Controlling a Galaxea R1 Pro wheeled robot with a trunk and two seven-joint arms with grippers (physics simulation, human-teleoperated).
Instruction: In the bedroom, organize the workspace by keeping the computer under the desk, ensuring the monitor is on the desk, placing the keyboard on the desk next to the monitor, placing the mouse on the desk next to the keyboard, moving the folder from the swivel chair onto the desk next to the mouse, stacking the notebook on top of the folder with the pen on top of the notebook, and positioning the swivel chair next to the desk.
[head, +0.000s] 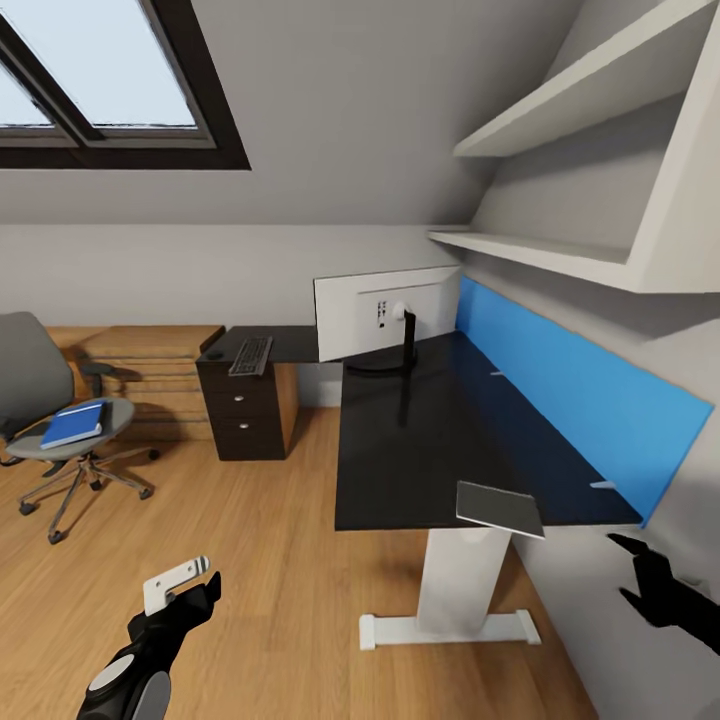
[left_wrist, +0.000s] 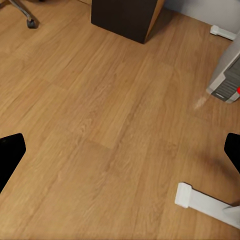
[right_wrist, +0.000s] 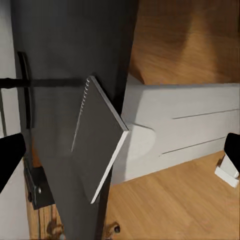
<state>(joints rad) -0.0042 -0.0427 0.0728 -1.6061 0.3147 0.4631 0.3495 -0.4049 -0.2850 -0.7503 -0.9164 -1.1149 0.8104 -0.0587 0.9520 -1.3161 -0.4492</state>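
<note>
Head view: our left gripper (head: 185, 590) and right gripper (head: 632, 570) both hang wide open, nothing held. Notebook (head: 499, 507) overhangs the desk (head: 420, 440) near edge, probably easy to knock off. Folder (head: 75, 423) sits on the swivel chair (head: 50, 400), so it is not yet moved. Monitor (head: 385, 312) is on the desk, keyboard (head: 251, 356) on the far wing. Left wrist view shows the computer (left_wrist: 227, 80) on wood floor (head: 250, 560).
</note>
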